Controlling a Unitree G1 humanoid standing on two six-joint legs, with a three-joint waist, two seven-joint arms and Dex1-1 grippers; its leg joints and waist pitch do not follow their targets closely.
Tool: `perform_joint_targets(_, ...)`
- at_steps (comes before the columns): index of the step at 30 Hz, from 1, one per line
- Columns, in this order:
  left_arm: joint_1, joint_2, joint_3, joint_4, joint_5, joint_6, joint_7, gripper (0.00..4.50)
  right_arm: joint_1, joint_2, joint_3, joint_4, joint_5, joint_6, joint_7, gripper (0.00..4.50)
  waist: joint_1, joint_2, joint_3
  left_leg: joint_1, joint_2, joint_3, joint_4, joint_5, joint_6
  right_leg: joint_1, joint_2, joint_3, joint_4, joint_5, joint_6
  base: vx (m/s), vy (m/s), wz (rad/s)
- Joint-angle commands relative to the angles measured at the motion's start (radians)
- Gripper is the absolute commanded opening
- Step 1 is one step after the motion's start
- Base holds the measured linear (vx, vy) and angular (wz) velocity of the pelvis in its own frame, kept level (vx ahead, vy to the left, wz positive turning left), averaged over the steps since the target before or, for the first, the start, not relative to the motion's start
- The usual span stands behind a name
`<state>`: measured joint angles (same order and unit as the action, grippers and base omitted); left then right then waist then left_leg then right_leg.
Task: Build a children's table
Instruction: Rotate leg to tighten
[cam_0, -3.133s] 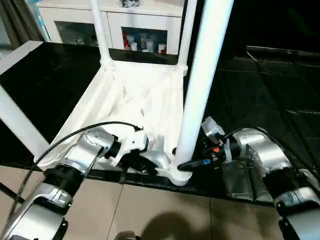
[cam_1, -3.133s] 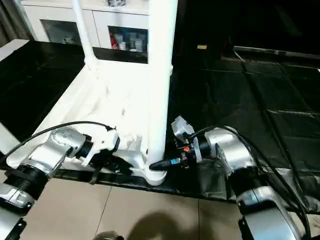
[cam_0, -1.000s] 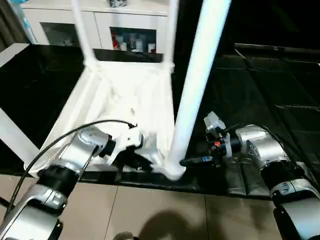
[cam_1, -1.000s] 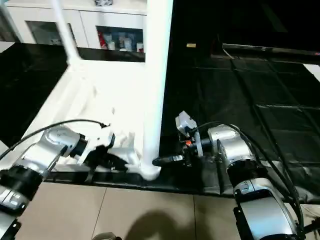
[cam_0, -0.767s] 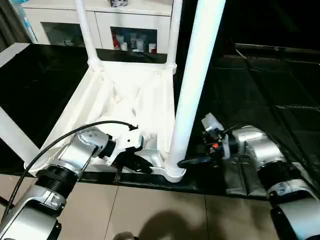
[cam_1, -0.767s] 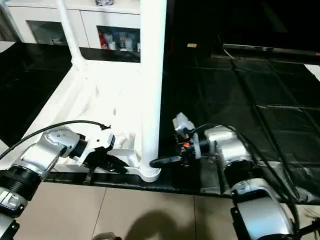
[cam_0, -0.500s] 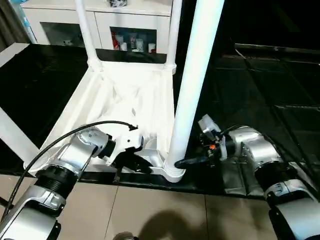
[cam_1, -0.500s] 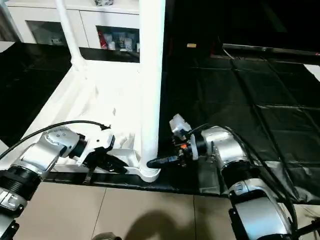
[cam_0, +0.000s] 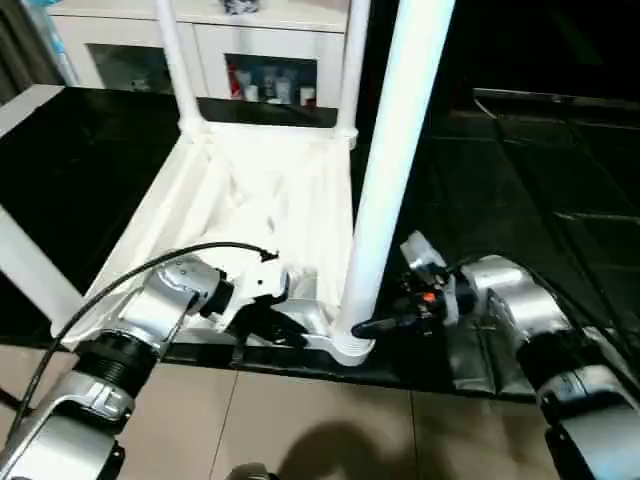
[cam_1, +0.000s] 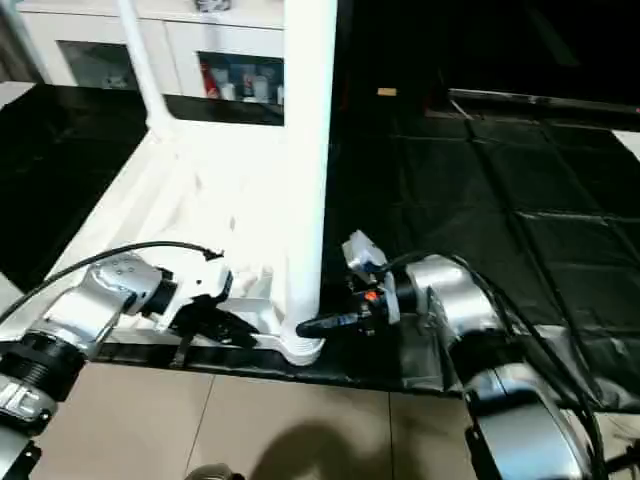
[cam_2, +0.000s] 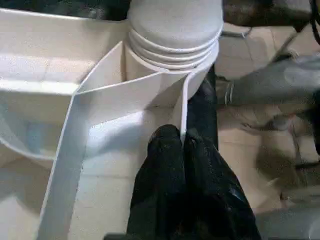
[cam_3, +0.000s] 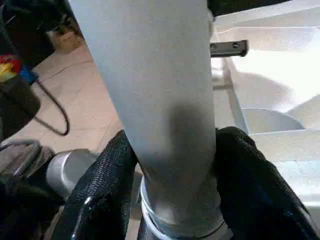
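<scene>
Where it lies: the children's table (cam_0: 262, 190) rests upside down on the black floor covering (cam_0: 520, 170), legs up.
Near leg (cam_0: 392, 160): upright in its corner socket (cam_0: 350, 345).
Right end effector (cam_3: 170, 170): clamped around that leg's base.
Left end effector (cam_2: 181, 150): fingers pressed together, pinching a rib (cam_2: 183, 107) beside the socket.

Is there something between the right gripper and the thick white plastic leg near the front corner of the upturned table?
Nothing visible. The right gripper has a black finger on each side of the thick white plastic leg, low on the leg above the round corner socket of the upturned white table top.
</scene>
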<state>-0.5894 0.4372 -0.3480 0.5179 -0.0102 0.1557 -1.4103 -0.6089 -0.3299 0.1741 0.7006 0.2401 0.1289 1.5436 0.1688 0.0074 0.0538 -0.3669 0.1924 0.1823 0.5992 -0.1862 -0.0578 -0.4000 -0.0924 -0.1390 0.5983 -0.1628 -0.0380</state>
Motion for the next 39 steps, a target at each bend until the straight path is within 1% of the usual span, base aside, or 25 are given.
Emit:
perform_joint_targets(1, -0.010, -0.058, 0.019, 0.007, -0.027, 0.047, 0.090, 0.00, 0.009, 0.041, 0.008, -0.021, -0.003, 0.033, -0.102, 2.04, -0.009, -0.001, -0.073, 0.016, 0.059, -0.018, -0.072, -0.189, 0.031, 0.051, -0.083, 0.071, -0.069, -0.293, -0.177, 0.000, 0.000, 0.00)
perform_joint_targets(2, -0.028, -0.093, 0.041, 0.030, -0.027, 0.076, 0.158, 0.00, 0.007, 0.071, 0.004, -0.004, -0.030, 0.035, -0.234, 2.04, -0.017, 0.000, -0.067, 0.014, 0.055, -0.022, -0.074, -0.225, 0.012, 0.053, -0.085, 0.070, -0.077, -0.369, -0.154, 0.000, 0.000, 0.00)
perform_joint_targets(4, -0.049, -0.126, 0.052, 0.060, -0.012, 0.094, 0.227, 0.00, -0.003, 0.114, -0.015, 0.016, -0.046, 0.042, -0.364, 2.03, -0.031, -0.002, -0.062, 0.019, 0.047, -0.023, -0.075, -0.265, -0.006, 0.050, -0.086, 0.066, -0.093, -0.475, -0.117, 0.000, 0.000, 0.00)
perform_joint_targets(5, -0.061, -0.145, 0.060, 0.075, -0.007, 0.107, 0.265, 0.00, -0.011, 0.140, -0.026, 0.026, -0.054, 0.050, -0.431, 2.02, -0.037, -0.004, -0.060, 0.019, 0.043, -0.025, -0.074, -0.273, -0.010, 0.052, -0.087, 0.062, -0.098, -0.512, -0.100, 0.000, 0.000, 0.00)
perform_joint_targets(6, -0.067, -0.155, 0.065, 0.084, -0.005, 0.115, 0.287, 0.00, -0.016, 0.154, -0.034, 0.032, -0.058, 0.056, -0.468, 2.02, -0.049, -0.007, -0.056, 0.012, 0.038, -0.030, -0.075, -0.285, -0.016, 0.059, -0.089, 0.053, -0.108, -0.585, -0.061, 0.000, 0.000, 0.00)
perform_joint_targets(7, -0.076, -0.166, 0.071, 0.094, -0.004, 0.126, 0.311, 0.00, -0.023, 0.170, -0.040, 0.039, -0.063, 0.062, -0.507, 1.99, -0.056, -0.005, -0.055, 0.012, 0.036, -0.031, -0.073, -0.298, -0.019, 0.059, -0.089, 0.047, -0.114, -0.621, -0.040, 0.000, 0.000, 0.00)
perform_joint_targets(8, -0.092, -0.186, 0.083, 0.111, -0.001, 0.145, 0.355, 0.00, -0.038, 0.201, -0.054, 0.053, -0.074, 0.075, -0.582, 1.98, -0.071, 0.004, -0.057, 0.020, 0.035, -0.038, -0.071, -0.324, -0.020, 0.058, -0.090, 0.034, -0.129, -0.654, -0.012, 0.000, 0.000, 0.00)
perform_joint_targets(9, -0.112, -0.210, 0.099, 0.132, 0.002, 0.164, 0.409, 0.00, -0.059, 0.236, -0.071, 0.073, -0.082, 0.084, -0.665, 1.98, -0.080, 0.004, -0.056, 0.021, 0.037, -0.040, -0.073, -0.334, -0.020, 0.058, -0.088, 0.030, -0.131, -0.644, -0.012, 0.000, 0.000, 0.00)
perform_joint_targets(10, -0.121, -0.221, 0.108, 0.141, 0.004, 0.174, 0.435, 0.00, -0.068, 0.251, -0.078, 0.081, -0.085, 0.086, -0.700, 1.97, -0.094, 0.005, -0.055, 0.016, 0.039, -0.047, -0.075, -0.364, -0.029, 0.062, -0.085, 0.017, -0.133, -0.630, -0.010, 0.000, 0.000, 0.00)
perform_joint_targets(11, -0.136, -0.240, 0.124, 0.158, 0.006, 0.185, 0.479, 0.00, -0.082, 0.275, -0.085, 0.093, -0.090, 0.086, -0.753, 1.96, -0.098, 0.009, -0.056, 0.019, 0.040, -0.050, -0.075, -0.382, -0.032, 0.065, -0.085, 0.011, -0.136, -0.629, -0.005, 0.000, 0.000, 0.00)
perform_joint_targets(12, -0.139, -0.244, 0.128, 0.161, 0.006, 0.187, 0.488, 0.00, -0.084, 0.279, -0.086, 0.094, -0.091, 0.086, -0.763, 1.96, -0.108, 0.011, -0.059, 0.023, 0.043, -0.054, -0.076, -0.403, -0.024, 0.067, -0.087, 0.007, -0.140, -0.599, -0.005, 0.000, 0.000, 0.00)
perform_joint_targets(13, -0.150, -0.257, 0.137, 0.174, 0.008, 0.190, 0.516, 0.00, -0.095, 0.293, -0.089, 0.104, -0.092, 0.084, -0.797, 1.96, -0.110, 0.014, -0.060, 0.026, 0.045, -0.056, -0.076, -0.411, -0.021, 0.067, -0.089, 0.007, -0.140, -0.579, -0.013, 0.000, 0.000, 0.00)
perform_joint_targets(14, -0.174, -0.280, 0.153, 0.204, 0.011, 0.190, 0.569, 0.00, -0.115, 0.322, -0.100, 0.123, -0.103, 0.079, -0.868, 1.96, -0.118, 0.013, -0.059, 0.024, 0.046, -0.057, -0.081, -0.417, -0.014, 0.065, -0.088, 0.012, -0.135, -0.522, -0.039, 0.000, 0.000, 0.00)
perform_joint_targets(16, -0.187, -0.292, 0.161, 0.217, 0.012, 0.194, 0.594, 0.00, -0.125, 0.334, -0.103, 0.135, -0.115, 0.083, -0.906, 1.96, -0.117, 0.012, -0.062, 0.027, 0.044, -0.055, -0.081, -0.399, -0.012, 0.064, -0.091, 0.019, -0.130, -0.490, -0.064, 0.000, 0.000, 0.00)
perform_joint_targets(19, -0.192, -0.297, 0.162, 0.221, 0.015, 0.195, 0.603, 0.00, -0.128, 0.339, -0.105, 0.141, -0.116, 0.081, -0.901, 1.96, -0.114, 0.013, -0.064, 0.021, 0.045, -0.050, -0.083, -0.356, 0.003, 0.066, -0.091, 0.032, -0.118, -0.418, -0.100, 0.000, 0.000, 0.00)
perform_joint_targets(20, -0.190, -0.298, 0.160, 0.218, 0.018, 0.193, 0.595, 0.00, -0.122, 0.340, -0.120, 0.138, -0.107, 0.074, -0.888, 1.96, -0.111, 0.009, -0.067, 0.016, 0.046, -0.045, -0.083, -0.306, 0.014, 0.069, -0.092, 0.040, -0.109, -0.357, -0.126, 0.000, 0.000, 0.00)
perform_joint_targets(21, -0.187, -0.297, 0.157, 0.214, 0.019, 0.192, 0.587, 0.00, -0.120, 0.340, -0.128, 0.136, -0.101, 0.072, -0.885, 2.31, -0.108, 0.012, -0.068, 0.018, 0.045, -0.043, -0.081, -0.292, 0.017, 0.068, -0.092, 0.041, -0.106, -0.345, -0.134, 0.000, 0.000, 0.00)
perform_joint_targets(22, -0.187, -0.297, 0.157, 0.214, 0.019, 0.192, 0.587, 0.00, -0.120, 0.340, -0.128, 0.136, -0.101, 0.072, -0.885, 2.65, -0.106, 0.008, -0.068, 0.015, 0.044, -0.040, -0.080, -0.267, 0.025, 0.070, -0.091, 0.044, -0.103, -0.335, -0.143, 0.000, 0.000, 0.00)
perform_joint_targets(23, -0.176, -0.287, 0.150, 0.202, 0.024, 0.185, 0.568, 0.00, -0.114, 0.331, -0.131, 0.131, -0.099, 0.068, -0.881, 2.65, -0.103, 0.011, -0.068, 0.015, 0.044, -0.039, -0.080, -0.259, 0.027, 0.070, -0.092, 0.044, -0.103, -0.335, -0.146, 0.000, 0.000, 0.00)
perform_joint_targets(26, -0.157, -0.267, 0.145, 0.188, 0.022, 0.175, 0.537, 0.00, -0.099, 0.307, -0.126, 0.119, -0.099, 0.060, -0.846, 2.86, -0.091, 0.005, -0.068, 0.015, 0.043, -0.033, -0.076, -0.216, 0.037, 0.068, -0.092, 0.049, -0.100, -0.339, -0.150, 0.000, 0.000, 0.00)
perform_joint_targets(28, -0.153, -0.261, 0.142, 0.186, 0.021, 0.171, 0.530, 0.00, -0.095, 0.301, -0.128, 0.115, -0.097, 0.060, -0.839, 3.10, -0.086, 0.006, -0.073, 0.010, 0.044, -0.033, -0.075, -0.171, 0.044, 0.073, -0.090, 0.050, -0.091, -0.296, -0.154, 0.000, 0.000, 0.00)
perform_joint_targets(29, -0.140, -0.243, 0.138, 0.177, 0.020, 0.167, 0.508, 0.00, -0.085, 0.279, -0.129, 0.108, -0.093, 0.051, -0.810, 3.16, -0.085, 0.003, -0.074, 0.009, 0.045, -0.033, -0.075, -0.160, 0.047, 0.074, -0.089, 0.051, -0.088, -0.282, -0.156, 0.000, 0.000, 0.00)
perform_joint_targets(33, -0.099, -0.189, 0.119, 0.140, 0.017, 0.123, 0.407, 0.00, -0.059, 0.209, -0.142, 0.080, -0.075, 0.037, -0.689, 3.51, -0.069, 0.003, -0.078, 0.009, 0.050, -0.027, -0.072, -0.115, 0.073, 0.071, -0.085, 0.055, -0.075, -0.202, -0.177, 0.000, 0.000, 0.00)
perform_joint_targets(36, -0.082, -0.156, 0.103, 0.121, 0.017, 0.103, 0.339, 0.00, -0.051, 0.156, -0.137, 0.062, -0.065, 0.019, -0.582, 3.79, -0.061, 0.006, -0.077, 0.013, 0.053, -0.024, -0.072, -0.127, 0.075, 0.065, -0.082, 0.056, -0.070, -0.186, -0.192, 0.000, 0.000, 0.00)
perform_joint_targets(39, -0.070, -0.133, 0.089, 0.108, 0.012, 0.075, 0.284, 0.00, -0.049, 0.122, -0.133, 0.054, -0.061, 0.013, -0.513, 4.01, -0.051, 0.007, -0.074, 0.020, 0.053, -0.021, -0.073, -0.164, 0.062, 0.061, -0.084, 0.057, -0.080, -0.246, -0.184, 0.000, 0.000, 0.00)
